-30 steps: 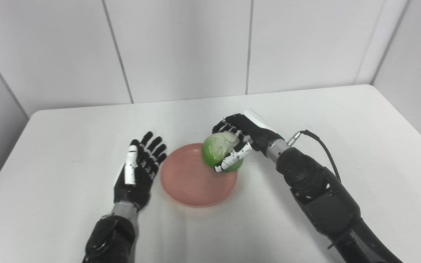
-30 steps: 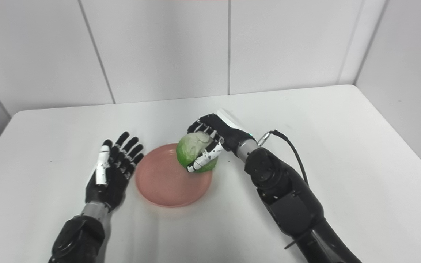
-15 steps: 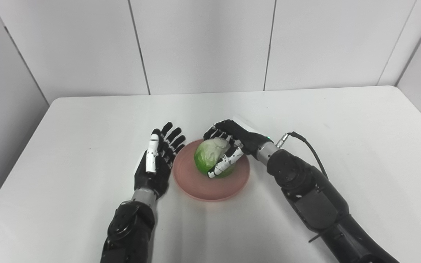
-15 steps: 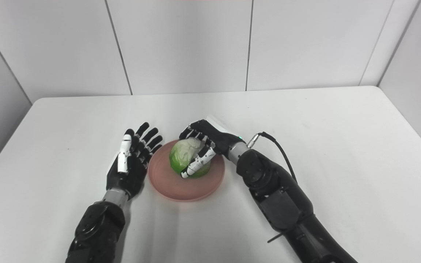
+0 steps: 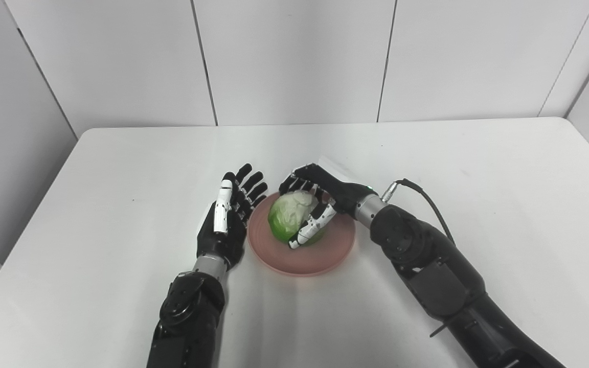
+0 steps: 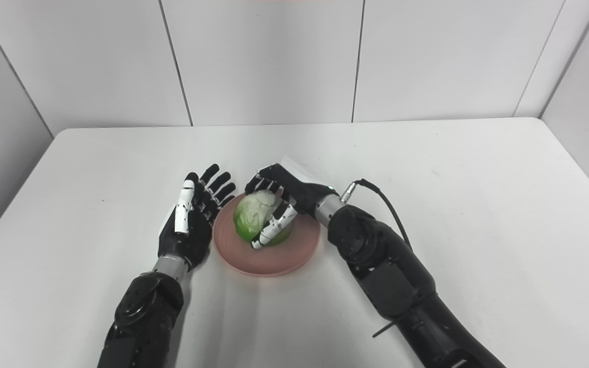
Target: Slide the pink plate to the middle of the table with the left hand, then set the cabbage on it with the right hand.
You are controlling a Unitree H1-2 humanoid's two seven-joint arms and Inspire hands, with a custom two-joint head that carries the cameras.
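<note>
My black left hand (image 5: 225, 220) with its white thumb and my black right hand (image 5: 320, 197) with a white, black-speckled thumb flank a pale-crowned green cabbage (image 5: 290, 221) on the pink plate (image 5: 335, 250) atop the white table (image 5: 120, 168).

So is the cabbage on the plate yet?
Over it; the right hand grips the cabbage above the pink plate. Contact: cannot tell.

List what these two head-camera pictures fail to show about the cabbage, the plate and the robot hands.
- Whether the round green cabbage rests on the shallow pink plate or hangs just above it: its underside is hidden in both views.
- The plate's far rim: covered by the cabbage and the right robot hand.
- Whether the left robot hand touches the plate's left rim: its fingers overlap that edge.
</note>
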